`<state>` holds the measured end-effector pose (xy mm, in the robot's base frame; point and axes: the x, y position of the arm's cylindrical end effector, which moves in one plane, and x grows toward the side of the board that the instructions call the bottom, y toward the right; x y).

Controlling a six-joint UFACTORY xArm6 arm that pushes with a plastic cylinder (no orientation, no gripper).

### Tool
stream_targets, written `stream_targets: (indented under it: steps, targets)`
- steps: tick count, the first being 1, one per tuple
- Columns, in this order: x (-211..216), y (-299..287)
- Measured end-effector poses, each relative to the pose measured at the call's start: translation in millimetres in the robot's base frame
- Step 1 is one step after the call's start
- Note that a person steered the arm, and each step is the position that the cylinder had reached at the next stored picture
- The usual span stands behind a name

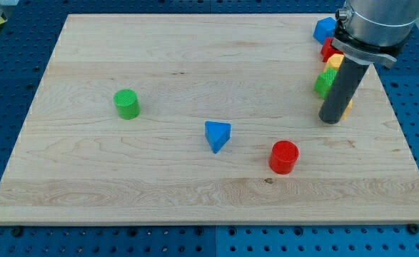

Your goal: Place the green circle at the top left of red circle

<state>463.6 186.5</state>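
The green circle [126, 103] sits at the view's left-middle of the wooden board [159, 57]. The red circle [284, 156] sits lower, right of centre. My tip [330, 120] rests on the board at the view's right, above and to the right of the red circle and far right of the green circle. It touches neither circle.
A blue triangle [217, 135] lies between the two circles. A cluster of blocks stands at the view's upper right beside my rod: a blue block [324, 30], a red block [328, 50], a yellow block [335, 61] and a green block [325, 82].
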Motion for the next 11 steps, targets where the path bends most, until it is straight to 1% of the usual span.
stream_targets:
  steps: [1,2,3,5,6,7,8,10,11]
  targets:
    - [0,-52]
    - [-12,-108]
    - [-33,-157]
    - [-38,-298]
    - [-61,-320]
    - [-75,-366]
    - [-64,-444]
    - [-57,-421]
    - [-31,-424]
